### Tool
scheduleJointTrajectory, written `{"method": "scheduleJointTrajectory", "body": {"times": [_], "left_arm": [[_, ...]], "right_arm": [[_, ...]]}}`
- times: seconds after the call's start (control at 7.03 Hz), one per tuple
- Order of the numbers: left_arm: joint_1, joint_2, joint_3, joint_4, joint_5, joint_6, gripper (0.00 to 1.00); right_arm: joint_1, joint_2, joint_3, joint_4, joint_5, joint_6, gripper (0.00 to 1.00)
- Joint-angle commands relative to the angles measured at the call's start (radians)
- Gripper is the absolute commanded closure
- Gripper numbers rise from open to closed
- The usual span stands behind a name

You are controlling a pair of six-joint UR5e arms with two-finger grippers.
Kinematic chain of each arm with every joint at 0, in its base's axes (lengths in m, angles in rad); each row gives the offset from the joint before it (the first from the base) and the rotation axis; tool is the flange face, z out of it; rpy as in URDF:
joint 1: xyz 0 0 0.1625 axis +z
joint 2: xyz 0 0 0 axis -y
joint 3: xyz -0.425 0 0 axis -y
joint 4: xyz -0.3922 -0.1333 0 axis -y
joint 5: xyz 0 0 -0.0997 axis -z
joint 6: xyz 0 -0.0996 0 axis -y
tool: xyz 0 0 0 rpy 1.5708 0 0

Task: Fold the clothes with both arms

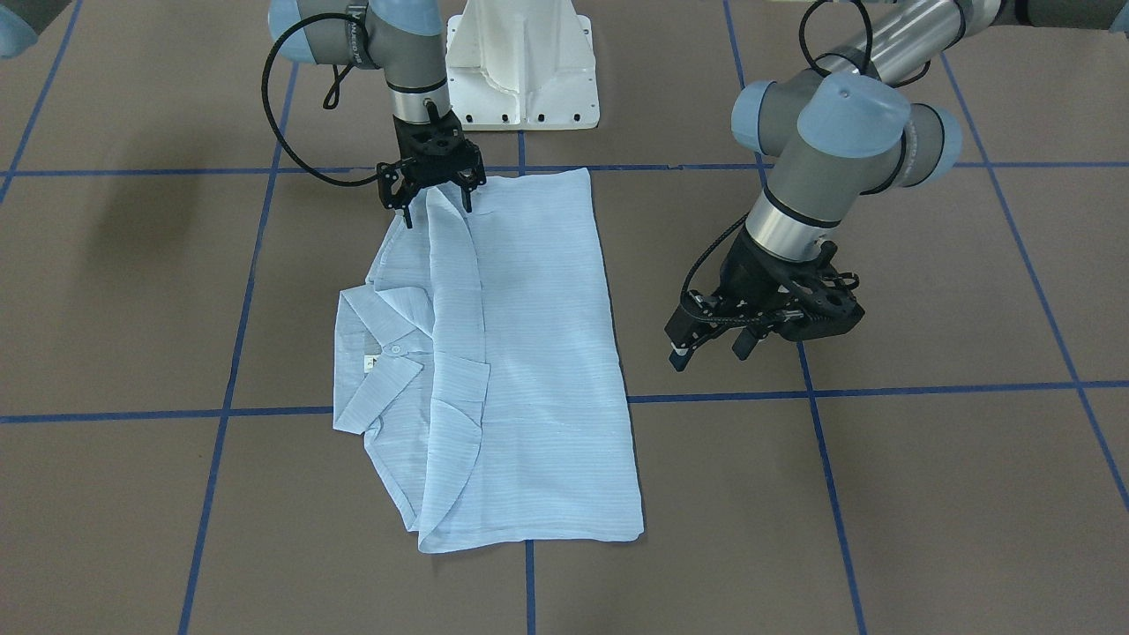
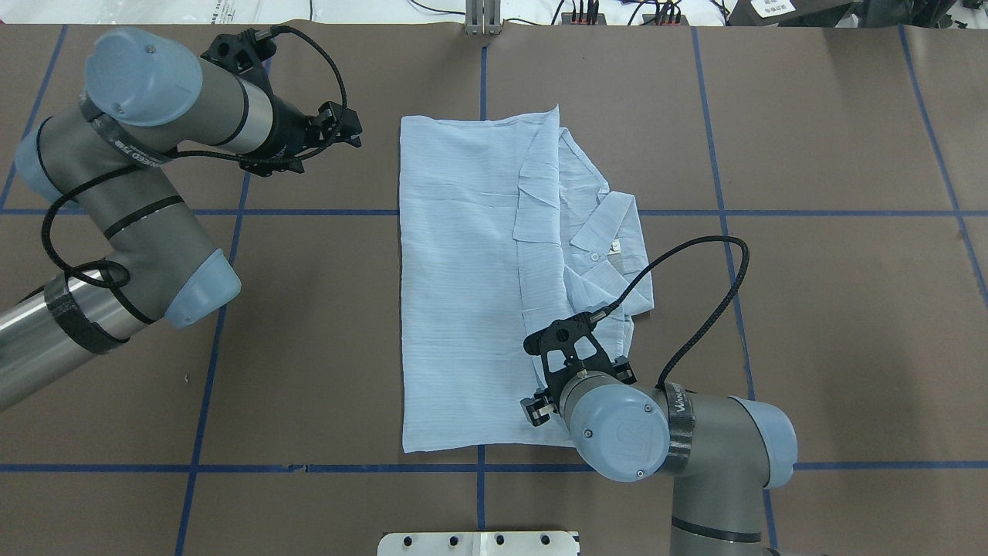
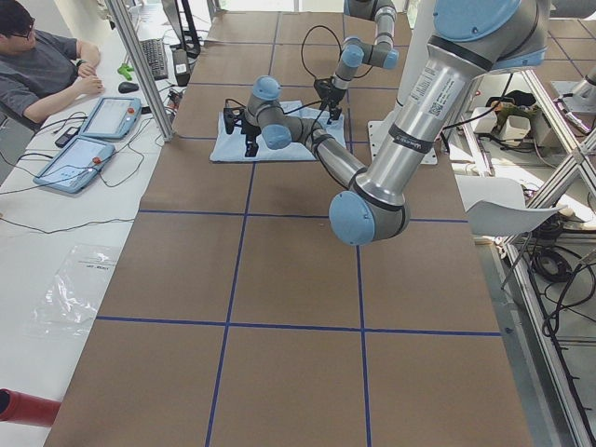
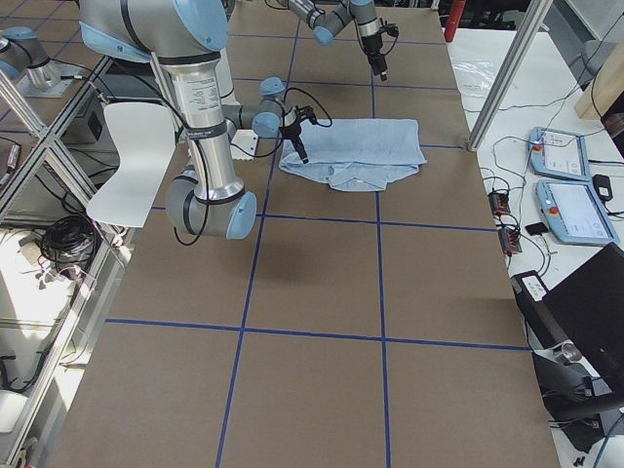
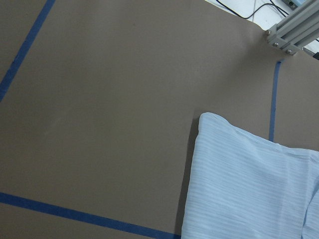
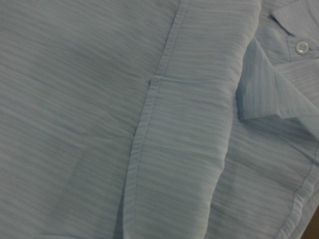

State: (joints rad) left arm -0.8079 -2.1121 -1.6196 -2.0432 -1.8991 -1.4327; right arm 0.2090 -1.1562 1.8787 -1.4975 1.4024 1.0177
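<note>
Already the shirt (image 1: 529, 353) lies folded crosswise (collar showing), one end's edge between the right gripper's (image 1: 437, 201) parted jaws. The left gripper's (image 1: 710, 350) jaws gape empty, well aside. Lengthwise folding remains, I judge.

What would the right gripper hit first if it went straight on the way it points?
The shirt. The right gripper points down over its folded edge, and its wrist camera shows only blue fabric ahead; the remaining gap is unclear.
</note>
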Motion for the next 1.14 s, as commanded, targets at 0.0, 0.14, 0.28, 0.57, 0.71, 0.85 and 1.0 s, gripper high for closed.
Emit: {"method": "scheduleJointTrajectory", "body": {"times": [0.0, 0.14, 0.28, 0.57, 0.71, 0.85, 1.0], "left_arm": [[-0.001, 0.000, -0.002, 0.000, 0.000, 0.000, 0.00], [0.001, -0.002, -0.002, 0.000, 0.000, 0.000, 0.00], [0.001, -0.002, -0.002, 0.000, -0.002, -0.003, 0.00], [0.003, -0.005, -0.002, 0.000, -0.002, -0.009, 0.00], [0.004, -0.006, -0.002, 0.000, -0.003, -0.009, 0.00], [0.016, -0.009, 0.000, 0.000, -0.002, -0.012, 0.00], [0.018, -0.014, 0.000, 0.000, -0.002, -0.014, 0.00]], "right_arm": [[-0.003, 0.000, -0.015, -0.003, 0.006, -0.004, 0.00], [-0.003, 0.000, -0.015, -0.003, 0.006, -0.004, 0.00], [0.001, 0.000, -0.015, -0.003, 0.006, -0.019, 0.00], [0.016, -0.020, -0.012, -0.003, 0.006, -0.048, 0.00], [0.029, -0.039, -0.009, -0.003, 0.007, -0.054, 0.00], [0.039, -0.068, -0.006, -0.001, 0.015, -0.054, 0.00], [0.053, -0.127, 0.031, -0.001, 0.021, -0.054, 0.00]]}}
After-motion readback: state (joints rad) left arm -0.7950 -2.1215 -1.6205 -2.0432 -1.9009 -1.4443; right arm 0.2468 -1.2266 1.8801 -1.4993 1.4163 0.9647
